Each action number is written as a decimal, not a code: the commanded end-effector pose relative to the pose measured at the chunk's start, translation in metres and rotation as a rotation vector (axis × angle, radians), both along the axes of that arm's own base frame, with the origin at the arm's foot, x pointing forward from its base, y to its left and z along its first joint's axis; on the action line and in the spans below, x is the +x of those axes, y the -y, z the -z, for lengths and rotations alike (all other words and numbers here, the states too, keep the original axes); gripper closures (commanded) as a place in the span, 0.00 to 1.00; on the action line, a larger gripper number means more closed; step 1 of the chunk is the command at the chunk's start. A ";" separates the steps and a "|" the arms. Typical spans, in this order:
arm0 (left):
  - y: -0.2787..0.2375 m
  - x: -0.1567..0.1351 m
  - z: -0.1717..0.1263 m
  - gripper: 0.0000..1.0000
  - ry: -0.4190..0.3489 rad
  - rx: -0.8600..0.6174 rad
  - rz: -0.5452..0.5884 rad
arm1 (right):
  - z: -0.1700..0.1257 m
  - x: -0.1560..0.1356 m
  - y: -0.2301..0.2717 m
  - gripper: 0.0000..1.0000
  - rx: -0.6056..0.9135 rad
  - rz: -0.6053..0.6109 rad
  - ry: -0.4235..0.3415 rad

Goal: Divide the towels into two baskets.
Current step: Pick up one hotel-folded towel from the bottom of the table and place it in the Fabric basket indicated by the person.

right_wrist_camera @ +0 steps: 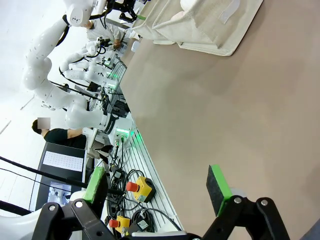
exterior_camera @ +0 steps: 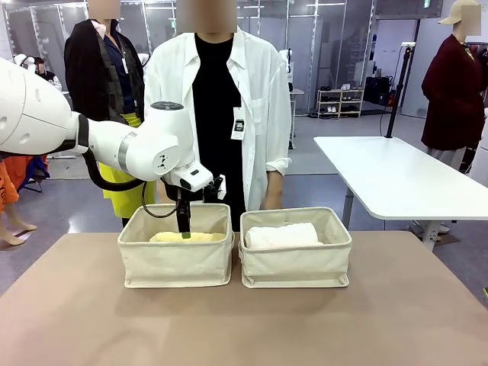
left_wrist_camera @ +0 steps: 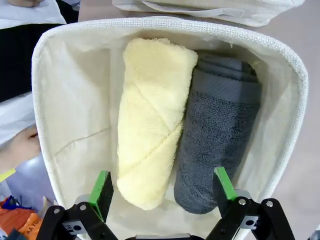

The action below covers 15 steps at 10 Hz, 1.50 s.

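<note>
Two beige canvas baskets stand side by side mid-table. The left basket [exterior_camera: 175, 263] holds a pale yellow towel [left_wrist_camera: 150, 120] and a dark grey towel [left_wrist_camera: 220, 125], rolled and lying next to each other. My left gripper [exterior_camera: 184, 230] hangs open just over that basket, its green pads [left_wrist_camera: 102, 187] either side of the near ends of both rolls, holding nothing. The yellow towel [exterior_camera: 187, 237] peeks above the rim. A white towel [exterior_camera: 280, 235] lies in the right basket [exterior_camera: 296, 259]. My right gripper [right_wrist_camera: 156, 185] is open and empty above bare table, far from the baskets [right_wrist_camera: 200, 25].
A person in a white shirt [exterior_camera: 255, 91] stands right behind the baskets, one hand [left_wrist_camera: 20, 147] close to the left basket's far wall. The brown table [exterior_camera: 244, 328] is bare in front. Cables and emergency-stop buttons [right_wrist_camera: 137, 187] lie beyond the table's edge on the robot's side.
</note>
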<state>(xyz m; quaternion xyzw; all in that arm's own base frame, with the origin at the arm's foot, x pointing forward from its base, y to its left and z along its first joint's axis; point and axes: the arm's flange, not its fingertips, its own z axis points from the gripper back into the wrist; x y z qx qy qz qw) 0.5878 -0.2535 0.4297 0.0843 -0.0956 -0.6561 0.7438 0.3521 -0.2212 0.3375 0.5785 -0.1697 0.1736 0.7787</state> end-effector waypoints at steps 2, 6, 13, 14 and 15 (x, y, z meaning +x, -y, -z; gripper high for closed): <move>-0.007 0.003 -0.005 0.00 -0.023 -0.018 0.019 | -0.003 -0.003 -0.001 0.00 0.000 0.001 0.005; -0.060 -0.028 -0.075 0.00 -0.291 -0.277 -0.117 | -0.003 -0.003 -0.001 0.00 0.000 0.001 0.005; -0.258 -0.176 -0.073 0.00 -0.546 -1.015 -0.495 | -0.003 -0.003 -0.001 0.00 0.000 0.001 0.005; -0.296 -0.190 -0.058 0.00 -0.544 -1.107 -0.542 | -0.003 -0.003 -0.001 0.00 0.000 0.001 0.005; -0.339 -0.202 -0.034 0.00 -0.569 -1.154 -0.641 | -0.003 -0.003 -0.001 0.00 0.000 0.001 0.005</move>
